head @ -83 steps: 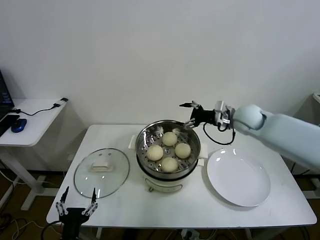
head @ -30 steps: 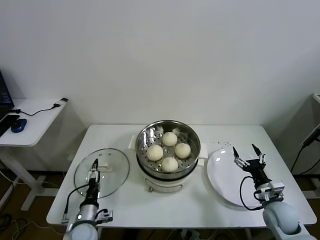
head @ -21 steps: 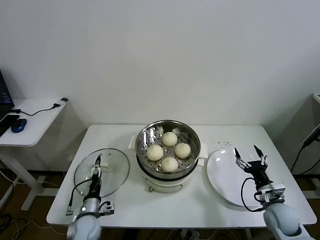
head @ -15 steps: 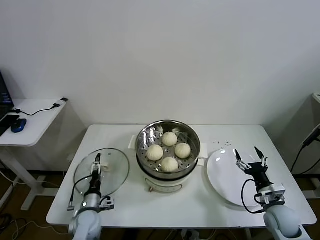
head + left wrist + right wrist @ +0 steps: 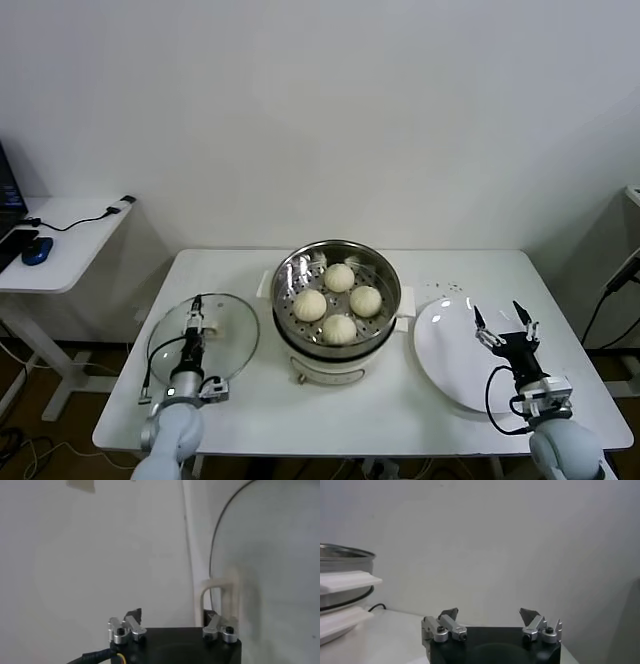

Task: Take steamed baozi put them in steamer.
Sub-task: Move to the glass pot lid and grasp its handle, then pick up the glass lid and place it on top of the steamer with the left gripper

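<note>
1. Hovering at the table's near left edge, the left pincer sits low over the glass lid. Its jaws stand open: head-on they look narrow, but the left wrist view shows them spread wide with the lid's white handle ahead.
2. My worry here: a push forward without lining up on the handle could skid the lid toward the table edge or knock it against the steamer just beside it.
3. At the near right the right pincer is released, jaws spread and holding nothing, above the near part of the white plate. A careless drop could tip or slide the plate, which lies near the table's front edge.
4. Further in, at the table's middle, the steamer holds all four baozi on its perforated tray, close together, so by my reading the loading is done and the plate is bare.
5. Risk there: any reach over the pot could dent a soft bun or nudge the pot on its white base.
6. Lid and plate flank the steamer; neither blocks it.
7. Beyond the left edge stands a side desk with a cable and a blue mouse, well apart from the work.
</note>
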Tool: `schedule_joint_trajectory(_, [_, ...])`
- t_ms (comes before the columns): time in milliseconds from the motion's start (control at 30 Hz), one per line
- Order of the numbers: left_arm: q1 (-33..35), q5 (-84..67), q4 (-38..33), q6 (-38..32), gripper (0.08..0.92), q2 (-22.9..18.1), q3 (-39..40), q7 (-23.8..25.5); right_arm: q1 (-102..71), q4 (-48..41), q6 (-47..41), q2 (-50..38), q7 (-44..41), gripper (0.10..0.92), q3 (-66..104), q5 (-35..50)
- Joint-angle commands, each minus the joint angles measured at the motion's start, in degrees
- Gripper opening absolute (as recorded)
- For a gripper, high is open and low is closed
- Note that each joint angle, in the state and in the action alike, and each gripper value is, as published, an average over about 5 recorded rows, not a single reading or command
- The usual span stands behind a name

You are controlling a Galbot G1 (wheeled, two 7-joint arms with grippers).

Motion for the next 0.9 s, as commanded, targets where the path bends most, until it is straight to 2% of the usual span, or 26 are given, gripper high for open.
schedule_joint_trajectory(33, [-1.58, -2.39, 1.8, -2.88, 0.69, 0.34, -0.19, -0.55, -0.23, -0.37, 0.19, 0.64, -0.38, 0.823, 0.54, -0.95])
schedule_joint_trajectory(367, [-0.84, -4.94, -0.76, -3.42, 0.404, 1.17, -0.26, -0.34, -0.21, -0.49, 0.43, 1.03, -0.58, 0.823, 0.82, -1.41])
schedule_joint_trajectory(633, [3.86, -8.46, -11.18, -0.61, 0.18, 3.75, -0.8, 0.54, 0.2, -0.72, 0.48, 0.92, -0.64, 0.823, 0.99, -1.41])
schedule_joint_trajectory(733, [6.91, -9.82, -16.93, 1.49, 0.145, 4.91, -1.38, 0.57, 0.49, -0.79, 0.44, 0.83, -0.63, 0.823, 1.05, -1.33])
schedule_joint_trajectory(900, [12.89, -11.55, -28.06, 8.17, 0.144, 7.13, -1.87, 0.91, 1.29, -1.2, 0.4, 0.59, -0.62, 0.823, 0.92, -1.34])
